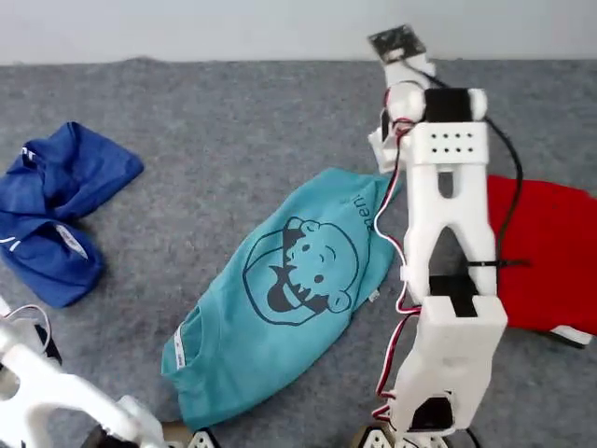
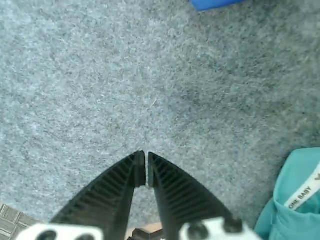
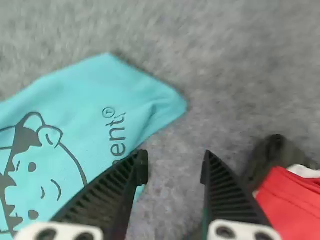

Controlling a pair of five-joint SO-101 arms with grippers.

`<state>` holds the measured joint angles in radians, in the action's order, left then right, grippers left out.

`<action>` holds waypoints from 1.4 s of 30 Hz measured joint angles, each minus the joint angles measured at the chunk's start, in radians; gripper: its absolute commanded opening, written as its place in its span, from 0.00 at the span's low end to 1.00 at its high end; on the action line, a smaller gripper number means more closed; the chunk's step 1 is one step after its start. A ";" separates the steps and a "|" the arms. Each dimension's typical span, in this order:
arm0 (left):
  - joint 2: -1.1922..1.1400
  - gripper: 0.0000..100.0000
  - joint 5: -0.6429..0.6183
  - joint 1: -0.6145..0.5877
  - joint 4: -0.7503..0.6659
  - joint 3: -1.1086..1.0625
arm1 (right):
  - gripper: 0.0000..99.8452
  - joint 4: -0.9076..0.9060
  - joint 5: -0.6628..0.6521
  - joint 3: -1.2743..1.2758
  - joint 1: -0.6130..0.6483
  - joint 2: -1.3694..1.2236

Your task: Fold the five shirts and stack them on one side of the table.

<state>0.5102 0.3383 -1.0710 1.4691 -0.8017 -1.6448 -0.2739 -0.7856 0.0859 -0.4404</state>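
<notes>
The teal shirt (image 1: 289, 299) is found lying diagonally at the middle of the grey table cover (image 1: 233, 112). A blue shirt (image 1: 56, 210) is bunched at the left and a red shirt (image 1: 550, 252) lies at the right. The right gripper (image 3: 175, 157) is held over the teal shirt's far corner, jaws moderately parted and empty. The left gripper (image 2: 145, 156) is closed on nothing above bare cover near the collar. It is judged that the corner should be pinched well inside its edge and carried low, with the adjacent red shirt left undisturbed.
</notes>
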 measured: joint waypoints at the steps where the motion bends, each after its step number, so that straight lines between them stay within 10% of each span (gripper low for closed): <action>1: 0.000 0.02 0.000 0.000 0.000 0.000 | 0.19 -0.035 0.000 -0.038 0.000 0.005; 17: 0.000 0.09 0.130 0.717 0.029 0.000 | 0.19 -0.109 0.000 -0.060 0.023 0.239; 29: -0.003 0.11 0.130 0.893 -0.255 -0.209 | 0.19 -0.109 0.000 0.081 0.023 0.341; 42: -0.003 0.11 0.132 1.083 -0.229 -0.226 | 0.18 -0.109 0.000 0.166 0.023 0.358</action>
<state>0.5071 0.4703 0.0123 1.2405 -1.0273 -1.7538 -0.2739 -0.6199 0.1089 -0.0829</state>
